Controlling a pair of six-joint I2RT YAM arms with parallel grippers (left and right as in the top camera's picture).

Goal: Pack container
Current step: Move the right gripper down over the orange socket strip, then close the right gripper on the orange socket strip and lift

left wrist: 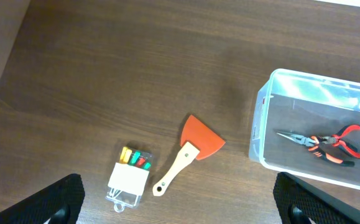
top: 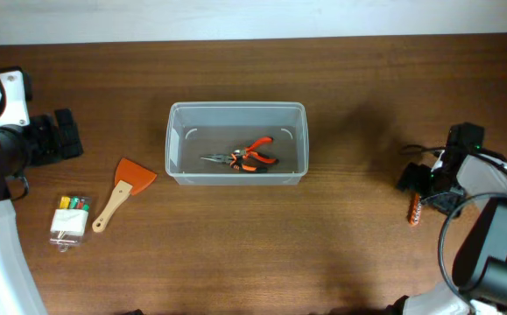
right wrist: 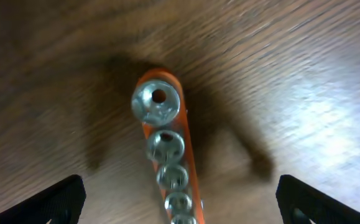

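Orange socket rail (right wrist: 164, 155) flat on the table (top: 341, 262), right beneath the right gripper (right wrist: 181, 205), fingers spread wide to either side, pinching nothing; contact with the rail not apparent. Judged as the reach-and-pick step for this rail, with packing partly done: pliers (top: 246, 157) already inside the container (top: 235, 106), at mid-table, well apart from the rail. Next calls for lowering squarely across the rail's narrow width, closing, lifting, then carrying left over the rim. Left gripper (left wrist: 180, 208) likewise fully spread and empty, hanging high above the scraper (left wrist: 189, 152) and the small box of coloured pieces (left wrist: 130, 174), both outside the container on its left and yet to go in
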